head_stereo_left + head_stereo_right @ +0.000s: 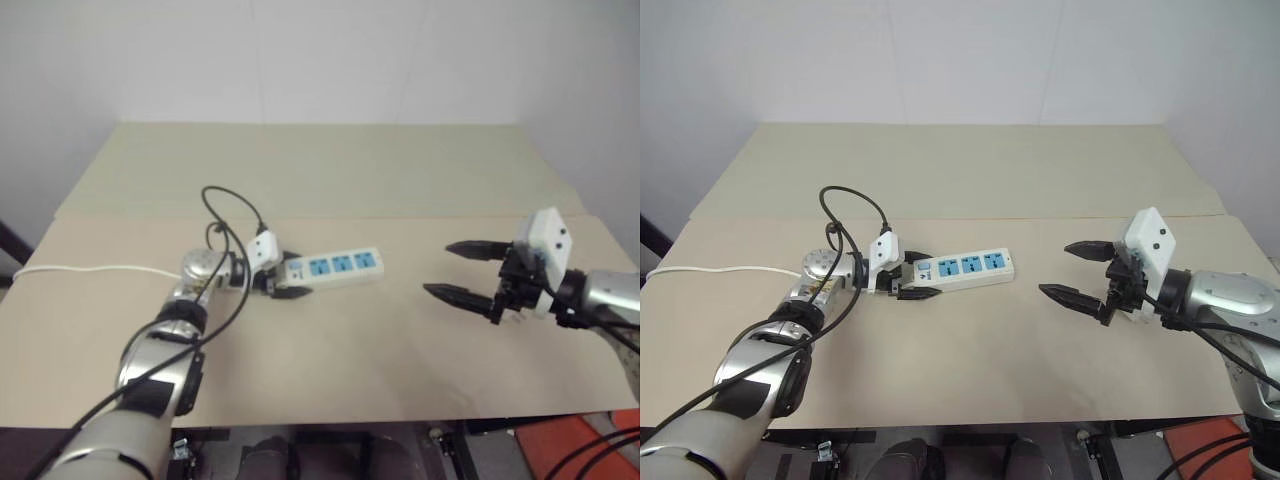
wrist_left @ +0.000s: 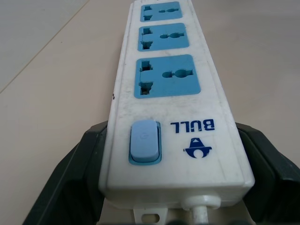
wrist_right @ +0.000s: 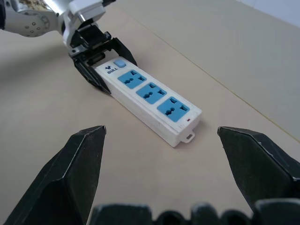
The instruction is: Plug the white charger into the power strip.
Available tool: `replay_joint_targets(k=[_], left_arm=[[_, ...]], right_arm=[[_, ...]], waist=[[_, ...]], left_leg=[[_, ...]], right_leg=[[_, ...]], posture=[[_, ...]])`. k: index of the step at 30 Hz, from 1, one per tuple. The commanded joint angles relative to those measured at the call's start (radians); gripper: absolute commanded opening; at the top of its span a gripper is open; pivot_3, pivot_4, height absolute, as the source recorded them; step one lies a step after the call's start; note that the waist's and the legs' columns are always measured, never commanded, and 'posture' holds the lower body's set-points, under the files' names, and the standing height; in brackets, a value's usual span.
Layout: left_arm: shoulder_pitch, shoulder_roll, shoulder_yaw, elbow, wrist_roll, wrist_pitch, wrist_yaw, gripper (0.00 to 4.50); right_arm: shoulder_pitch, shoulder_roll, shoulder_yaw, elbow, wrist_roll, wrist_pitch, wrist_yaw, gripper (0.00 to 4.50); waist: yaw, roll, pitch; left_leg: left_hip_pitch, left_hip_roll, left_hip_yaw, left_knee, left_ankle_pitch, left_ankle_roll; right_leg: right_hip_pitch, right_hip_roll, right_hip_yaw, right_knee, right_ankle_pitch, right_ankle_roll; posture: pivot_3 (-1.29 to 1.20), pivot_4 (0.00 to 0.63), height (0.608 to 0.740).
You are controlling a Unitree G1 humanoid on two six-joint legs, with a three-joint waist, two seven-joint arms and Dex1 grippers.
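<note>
The power strip (image 1: 335, 267) is a long white bar with three blue sockets, lying flat at the middle of the table. My left gripper (image 1: 293, 275) is shut on its switch end, with one black finger (image 2: 70, 183) pressed against each long side, beside the pale blue switch (image 2: 144, 141). The strip's thin white cord (image 1: 90, 268) trails off to the left. To the right of the strip, above the table, my right gripper (image 1: 440, 269) is open and empty, its fingers pointing towards the strip's free end (image 3: 185, 126). The white charger is mostly hidden behind my right gripper.
The beige table (image 1: 330, 340) has a seam running across it behind the strip. A black cable (image 1: 232, 205) loops up from my left wrist. A white wall stands behind the table, and the table's front edge lies close below my arms.
</note>
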Motion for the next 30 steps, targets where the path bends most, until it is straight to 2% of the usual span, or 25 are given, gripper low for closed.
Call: replay_joint_targets(k=[1,3,6,11,16,22,30], left_arm=[[0.002,-0.025,0.018,-0.059,-0.042,-0.012,-0.043,3.34],[0.002,-0.041,0.02,-0.096,-0.06,0.006,-0.083,3.34],[0.01,-0.066,0.009,-0.16,-0.085,0.033,-0.147,3.34],[0.048,-0.104,-0.04,-0.275,-0.082,0.092,-0.201,3.34],[0.099,-0.118,-0.108,-0.354,-0.019,0.07,-0.128,3.34],[0.132,-0.124,-0.16,-0.449,0.056,0.147,0.02,3.34],[0.2,-0.11,-0.176,-0.633,0.02,0.274,0.052,3.34]], right_arm=[[-0.031,-0.031,-0.049,0.04,-0.012,-0.016,0.005,4.5],[-0.049,-0.057,-0.056,0.072,-0.007,0.02,0.004,4.5],[-0.124,-0.113,-0.053,0.123,0.025,0.175,-0.044,4.5],[-0.293,-0.209,0.05,0.229,-0.034,0.359,-0.109,4.5],[-0.459,-0.251,0.17,0.33,-0.107,0.46,-0.132,4.5],[-0.603,-0.273,0.302,0.415,-0.195,0.546,-0.131,4.5],[-0.769,-0.283,0.435,0.509,-0.278,0.655,-0.096,4.5]], waist=[[0.001,0.0,0.0],[0.003,0.0,0.0],[0.003,0.0,0.0],[0.001,0.0,0.0],[-0.002,0.0,0.0],[0.001,0.0,0.0],[0.0,0.0,0.0]], left_leg=[[0.0,0.0,0.0,0.0,0.0,0.0],[0.0,0.0,0.0,0.0,0.0,0.0],[-0.002,0.0,0.0,0.0,0.0,0.0],[-0.003,0.001,0.0,0.002,-0.001,0.001],[-0.003,0.001,0.0,0.002,-0.001,0.002],[-0.004,0.0,0.0,0.002,-0.002,0.003],[-0.006,0.0,0.0,0.003,-0.002,0.003]], right_leg=[[0.0,0.0,0.0,0.0,0.0,0.0],[0.0,0.0,0.0,0.0,0.0,0.0],[-0.001,-0.001,0.0,0.0,0.0,0.0],[-0.002,-0.002,0.0,0.0,0.0,0.0],[-0.002,-0.002,0.0,0.0,0.0,0.0],[-0.003,-0.003,0.0,0.0,0.0,0.0],[-0.005,-0.004,0.0,0.0,0.001,0.001]], posture=[[0.0,0.15,0.74],[0.0,0.15,0.74],[0.0,0.15,0.74],[0.0,0.15,0.74],[0.0,0.15,0.74],[0.0,0.15,0.74],[0.0,0.15,0.74]])
